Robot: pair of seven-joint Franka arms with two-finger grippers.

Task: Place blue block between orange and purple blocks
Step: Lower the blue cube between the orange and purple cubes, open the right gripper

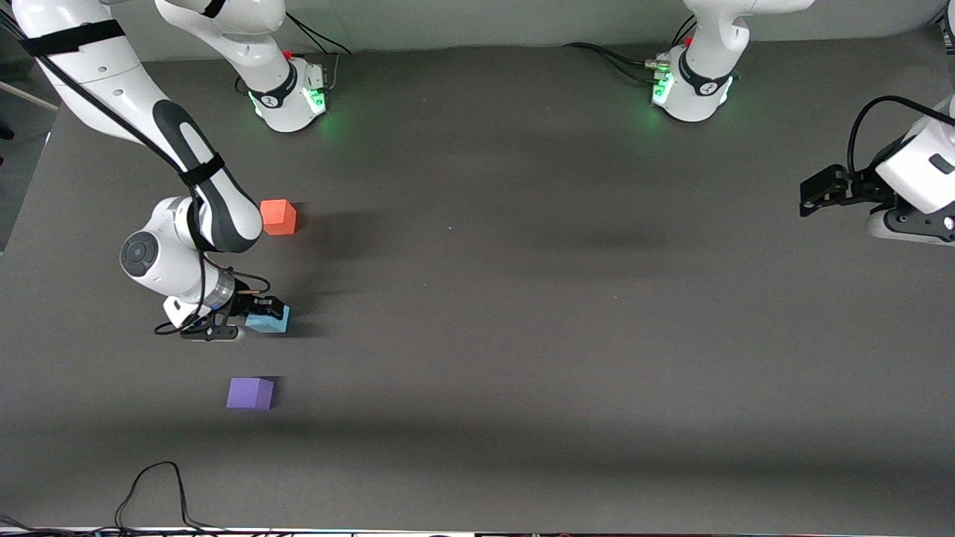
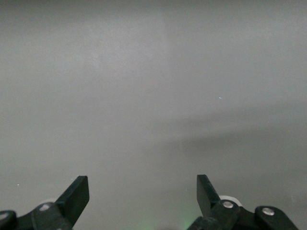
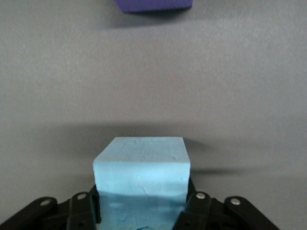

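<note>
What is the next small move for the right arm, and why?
Probably open the right pincer and lift straight up. Its jaws are closed on the small light-blue foam cube, which already sits low between the orange-red foam cube and the violet foam cube; whether it touches the table is unclear. The left pincer waits open at its own end.
</note>
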